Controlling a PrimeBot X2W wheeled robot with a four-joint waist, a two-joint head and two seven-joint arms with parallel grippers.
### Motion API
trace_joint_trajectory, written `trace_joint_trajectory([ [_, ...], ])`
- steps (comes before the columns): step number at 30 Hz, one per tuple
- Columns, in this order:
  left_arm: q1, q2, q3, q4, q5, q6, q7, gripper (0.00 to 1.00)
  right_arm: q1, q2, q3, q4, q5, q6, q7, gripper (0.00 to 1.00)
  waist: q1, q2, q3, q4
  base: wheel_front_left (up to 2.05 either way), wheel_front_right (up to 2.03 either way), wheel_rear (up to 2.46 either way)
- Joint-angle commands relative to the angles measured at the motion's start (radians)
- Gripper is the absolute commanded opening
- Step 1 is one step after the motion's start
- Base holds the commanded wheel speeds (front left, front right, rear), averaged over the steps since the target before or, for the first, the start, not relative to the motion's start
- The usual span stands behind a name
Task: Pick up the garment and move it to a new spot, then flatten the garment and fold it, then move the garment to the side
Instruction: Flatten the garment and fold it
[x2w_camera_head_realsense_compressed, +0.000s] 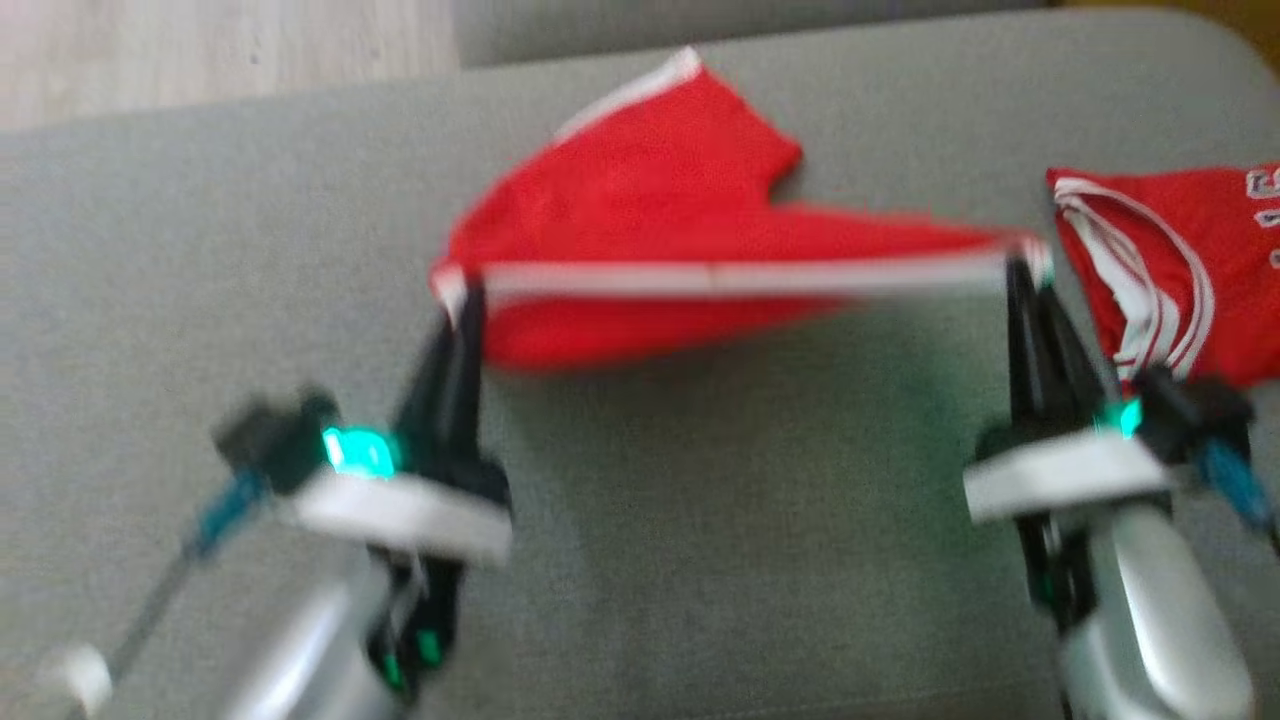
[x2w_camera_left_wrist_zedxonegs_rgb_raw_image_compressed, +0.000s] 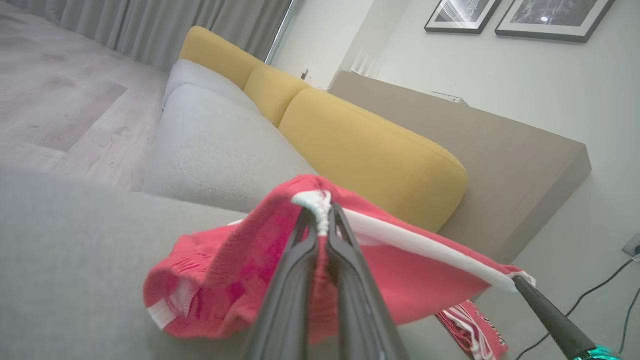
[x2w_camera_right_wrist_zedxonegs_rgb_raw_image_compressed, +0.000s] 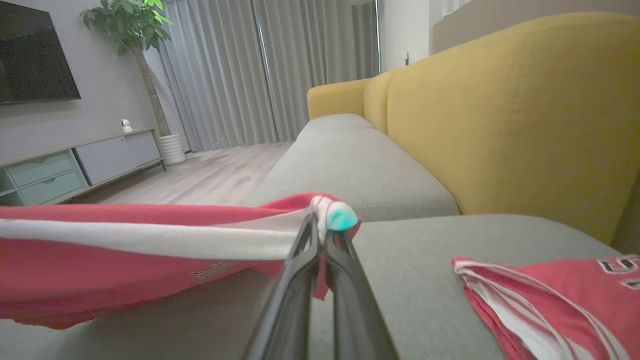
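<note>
The garment (x2w_camera_head_realsense_compressed: 650, 200) is a pair of red shorts with a white band, stretched between both grippers above the grey sofa seat (x2w_camera_head_realsense_compressed: 700, 500). My left gripper (x2w_camera_head_realsense_compressed: 458, 300) is shut on the band's left corner, and my right gripper (x2w_camera_head_realsense_compressed: 1020, 262) is shut on the right corner. The white band runs taut between them while the red cloth trails toward the far side. In the left wrist view the garment (x2w_camera_left_wrist_zedxonegs_rgb_raw_image_compressed: 240, 270) bunches around my left gripper (x2w_camera_left_wrist_zedxonegs_rgb_raw_image_compressed: 320, 212). In the right wrist view the garment (x2w_camera_right_wrist_zedxonegs_rgb_raw_image_compressed: 125, 250) stretches left from my right gripper (x2w_camera_right_wrist_zedxonegs_rgb_raw_image_compressed: 322, 225).
A second red jersey with white stripes (x2w_camera_head_realsense_compressed: 1170, 270) lies folded on the seat at the right, close beside my right gripper, also in the right wrist view (x2w_camera_right_wrist_zedxonegs_rgb_raw_image_compressed: 550, 300). Yellow back cushions (x2w_camera_right_wrist_zedxonegs_rgb_raw_image_compressed: 500, 115) line the sofa's right side. Wooden floor (x2w_camera_head_realsense_compressed: 200, 50) lies beyond the seat's left edge.
</note>
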Motion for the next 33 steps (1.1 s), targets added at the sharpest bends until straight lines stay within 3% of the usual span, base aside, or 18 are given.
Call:
trace_joint_trajectory([
  [1, 0.024, 0.017, 0.035, -0.064, -0.001, 0.013, -0.015, 0.0, 0.036, 0.005, 0.002, -0.073, 0.009, 0.007, 0.014, 0.0, 0.0003, 0.0, -0.044, 0.005, 0.0, 0.0, 0.0],
  [9, 0.306, -0.005, 0.031, -0.262, 0.003, 0.088, -0.017, 0.0, 0.309, 0.005, -0.052, -0.367, 0.03, 0.007, 0.124, 0.0, 0.0003, 0.0, -0.117, 0.01, 0.0, 0.0, 0.0],
  [16, 0.381, -0.069, 0.007, -0.282, -0.021, 0.114, -0.017, 0.0, 0.338, 0.005, -0.09, -0.44, -0.035, 0.007, 0.208, 0.0, 0.0003, 0.0, -0.088, 0.067, 0.0, 0.0, 0.0],
  [23, 0.328, -0.128, -0.004, -0.196, -0.051, 0.111, -0.006, 0.0, 0.184, 0.005, -0.085, -0.339, -0.091, 0.007, 0.27, 0.0, 0.0003, 0.0, -0.014, 0.126, 0.0, 0.0, 0.0],
  [33, 0.106, -0.185, 0.007, 0.01, -0.146, 0.121, 0.04, 0.0, -0.228, -0.031, -0.027, 0.056, -0.157, 0.007, 0.328, 0.0, 0.0003, 0.0, 0.097, 0.216, 0.0, 0.0, 0.0],
])
